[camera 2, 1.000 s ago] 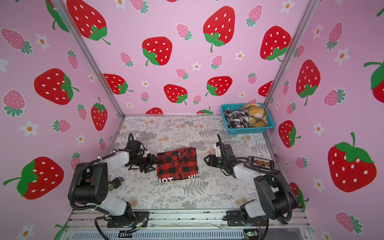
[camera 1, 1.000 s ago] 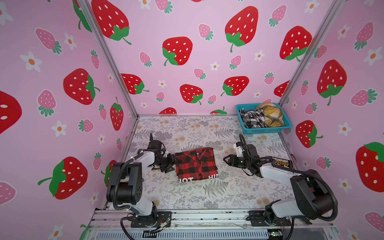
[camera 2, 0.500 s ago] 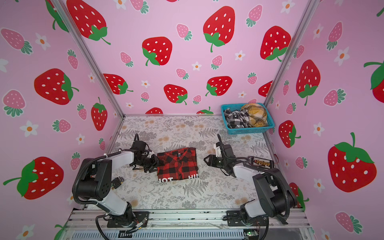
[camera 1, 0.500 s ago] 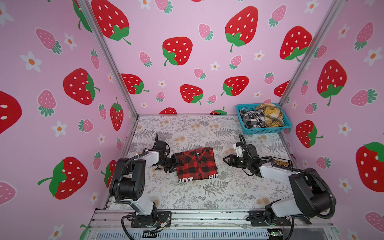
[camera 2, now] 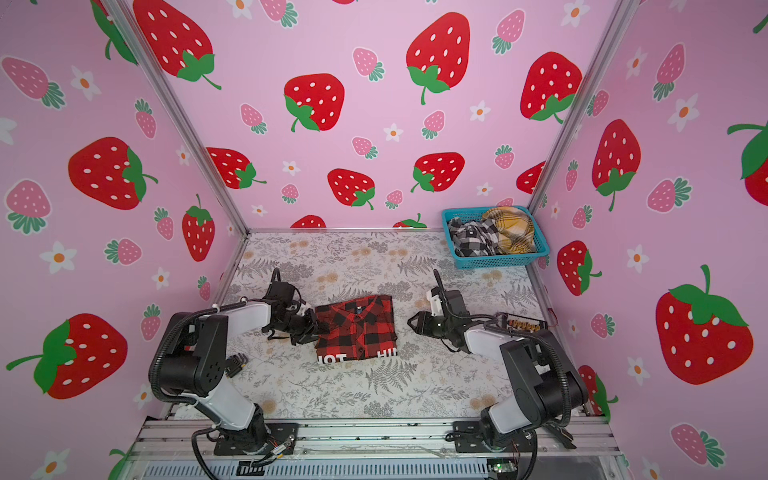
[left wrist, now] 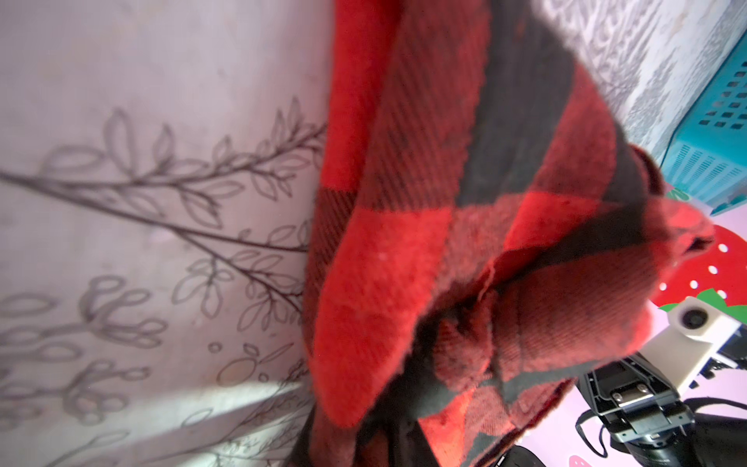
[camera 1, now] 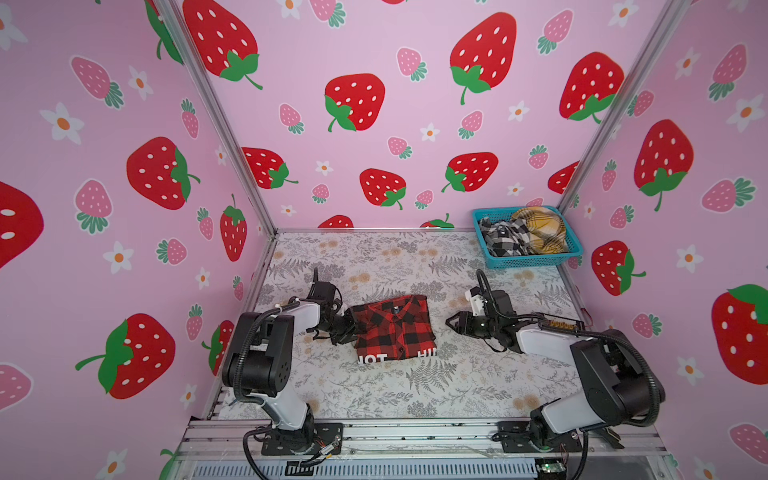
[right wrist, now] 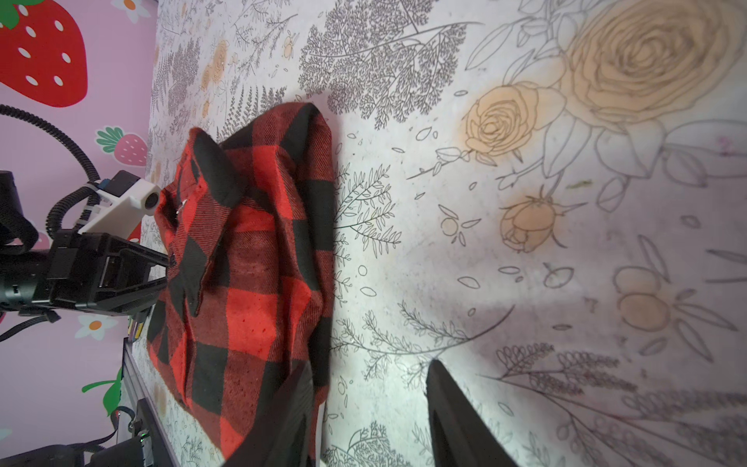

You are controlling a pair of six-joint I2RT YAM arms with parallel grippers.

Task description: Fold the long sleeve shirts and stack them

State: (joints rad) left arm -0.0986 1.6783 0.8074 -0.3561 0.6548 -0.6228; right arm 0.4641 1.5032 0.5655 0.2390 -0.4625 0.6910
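Note:
The red-and-black check shirt (camera 1: 392, 326) (camera 2: 357, 328) lies folded in the middle of the table, its white letters toward the front. My left gripper (camera 1: 351, 328) (camera 2: 313, 326) is at the shirt's left edge, shut on it. In the left wrist view, bunched red-and-black cloth (left wrist: 444, 202) covers the jaws. My right gripper (camera 1: 451, 322) (right wrist: 370, 364) hovers open and empty just right of the shirt (right wrist: 250, 263). The black-and-white shirt (camera 1: 503, 239) and the mustard-yellow shirt (camera 1: 540, 230) lie crumpled in the basket.
The teal mesh basket (camera 1: 536, 262) (camera 2: 498, 262) stands in the back right corner. A small brown strip (camera 1: 559, 323) lies by the right wall behind the right arm. A small dark tool (camera 2: 235, 363) lies near the left arm's base. Pink walls close three sides.
My left gripper has slid right to the red shirt's left edge and its jaws have narrowed onto the cloth. The right gripper has hardly moved.

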